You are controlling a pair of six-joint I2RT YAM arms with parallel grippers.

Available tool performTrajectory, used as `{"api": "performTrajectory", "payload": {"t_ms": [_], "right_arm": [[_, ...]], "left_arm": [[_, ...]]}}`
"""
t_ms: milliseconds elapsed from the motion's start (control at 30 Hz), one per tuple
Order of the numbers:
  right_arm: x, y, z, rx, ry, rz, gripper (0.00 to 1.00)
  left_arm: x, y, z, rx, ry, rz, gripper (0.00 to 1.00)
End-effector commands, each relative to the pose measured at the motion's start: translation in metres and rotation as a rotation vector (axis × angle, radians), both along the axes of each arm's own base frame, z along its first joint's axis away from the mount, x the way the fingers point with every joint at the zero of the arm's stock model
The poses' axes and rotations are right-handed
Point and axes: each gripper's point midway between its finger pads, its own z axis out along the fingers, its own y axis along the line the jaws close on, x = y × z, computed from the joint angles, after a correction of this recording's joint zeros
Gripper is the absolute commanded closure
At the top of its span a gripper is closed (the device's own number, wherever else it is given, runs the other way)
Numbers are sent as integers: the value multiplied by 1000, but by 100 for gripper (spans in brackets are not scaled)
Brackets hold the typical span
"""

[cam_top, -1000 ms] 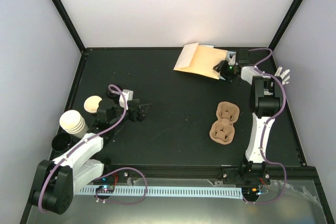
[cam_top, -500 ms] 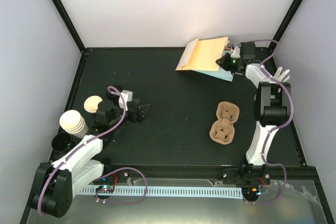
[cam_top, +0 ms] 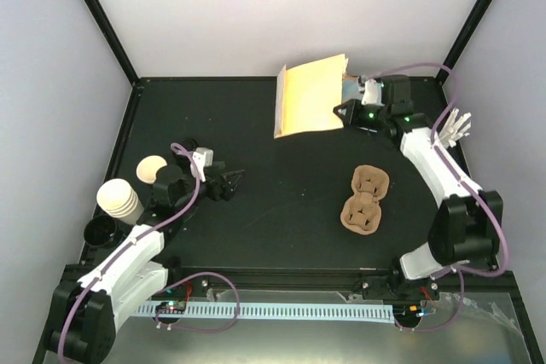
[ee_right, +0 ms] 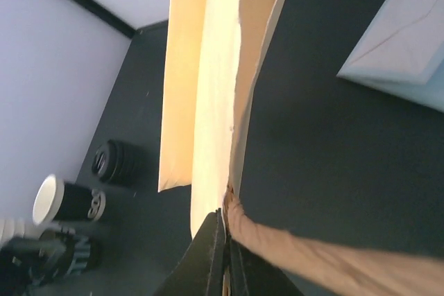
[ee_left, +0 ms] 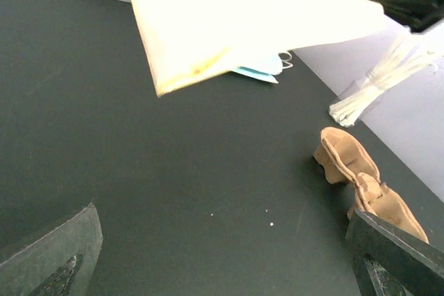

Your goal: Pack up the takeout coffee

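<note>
Raised since a second ago, the tan bag [cam_top: 309, 98] is being held up by the right hand [cam_top: 344, 109], clamped on its edge. From above, the left hand [cam_top: 230, 182] is idling, spread apart, near what is probably the takeout coffee [cam_top: 188, 143], a black-topped round behind its wrist. Left wrist: fingers [ee_left: 48, 254] standing wide over the surface [ee_left: 173, 192]. Right wrist: tips pinching paper. Being light and crushable, the cup is probably wanting a gentle hold below its lid.

Bright, even light up top, wrist cams a bit rougher

Overhead view is crisp with soft, faint shadows, and the black table [cam_top: 281, 210] looks matte. Left wrist cam blows the paper bag [ee_left: 243, 19] out to almost pure white, and its own fingers [ee_left: 52, 258] are dark blurry wedges in the corners. On the right wrist cam, the bag's near edge goes soft.
</note>
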Motion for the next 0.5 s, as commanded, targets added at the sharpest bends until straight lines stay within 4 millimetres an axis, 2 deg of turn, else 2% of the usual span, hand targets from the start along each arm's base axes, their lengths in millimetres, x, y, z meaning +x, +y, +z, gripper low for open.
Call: {"api": "performTrajectory", "payload": {"t_ms": [0,167,300,467], "right_arm": [[-48,4,5,-25,-21,38,96],[-90,6,2,-3,-22,76,94],[-116,11,-6,24,1,130,93],[-139,15,-22,43,40,173,93]], "left_arm": [[-2,7,22,-38,6,58,1],[-8,28,34,-136,52,199,1],[-19,17,50,-168,2,108,1],[-22,2,48,-127,130,23,1]]}}
